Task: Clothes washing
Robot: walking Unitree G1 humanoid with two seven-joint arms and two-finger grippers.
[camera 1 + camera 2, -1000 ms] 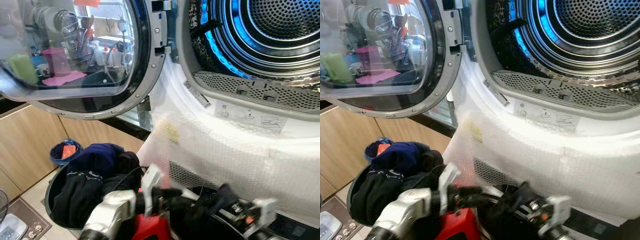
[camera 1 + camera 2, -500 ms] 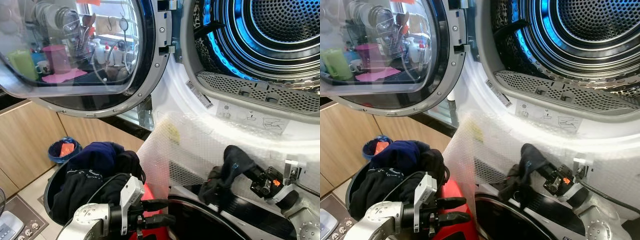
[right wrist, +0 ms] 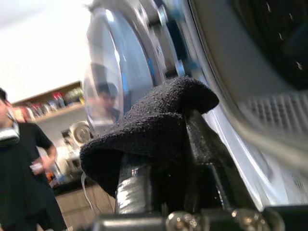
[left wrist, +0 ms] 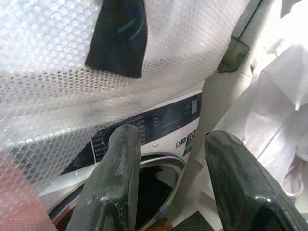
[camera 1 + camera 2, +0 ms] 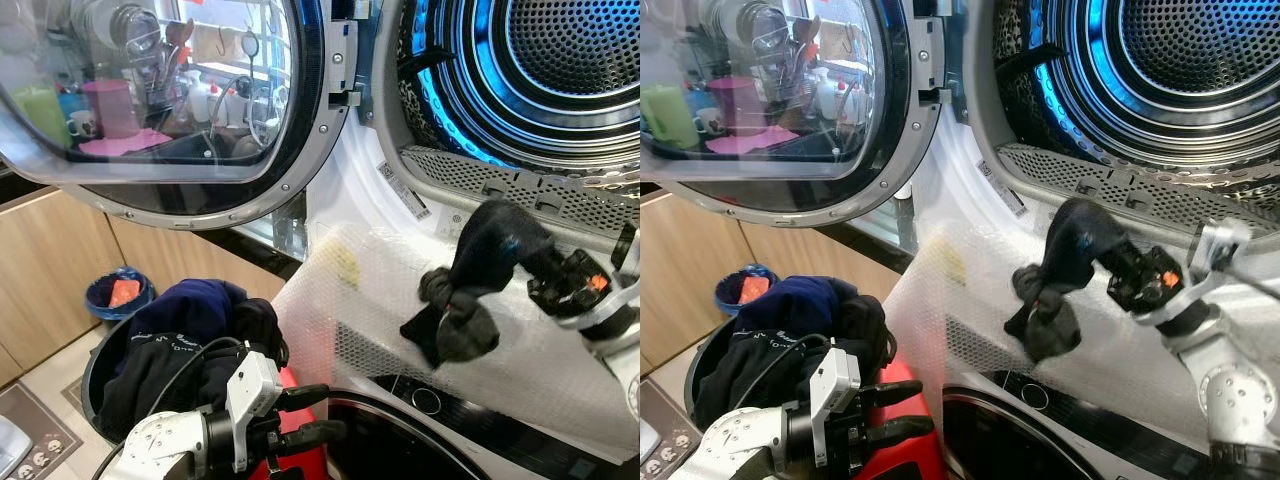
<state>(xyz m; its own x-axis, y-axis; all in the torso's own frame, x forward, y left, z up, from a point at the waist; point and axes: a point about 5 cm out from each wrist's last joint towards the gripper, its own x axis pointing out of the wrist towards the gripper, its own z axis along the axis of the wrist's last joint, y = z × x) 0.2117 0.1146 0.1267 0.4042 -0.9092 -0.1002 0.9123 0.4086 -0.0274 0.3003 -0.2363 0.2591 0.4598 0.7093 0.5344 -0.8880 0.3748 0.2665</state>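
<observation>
My right gripper (image 5: 520, 250) is shut on a black sock (image 5: 470, 290), which hangs in front of the bubble-wrapped machine front (image 5: 400, 310), just below the rim of the open drum (image 5: 560, 70). In the right wrist view the sock (image 3: 149, 130) drapes over both fingers. The round door (image 5: 160, 100) stands swung open to the left. My left gripper (image 5: 320, 415) is open and empty, low beside a basket (image 5: 95, 385) heaped with dark clothes (image 5: 185, 335). In the left wrist view its fingers (image 4: 120, 168) point at the lower machine's panel (image 4: 159, 122).
A second machine's door (image 5: 420, 440) lies below the bubble wrap. A red object (image 5: 300, 455) sits under my left gripper. A small blue bin (image 5: 115, 295) stands by the wooden cabinets (image 5: 50, 270). A person in black (image 3: 21, 173) stands behind, in the right wrist view.
My right gripper has lifted the black sock from low by the lower machine up towards the drum's rim. The left gripper has drawn back low and stands open. The camera has shifted slightly.
</observation>
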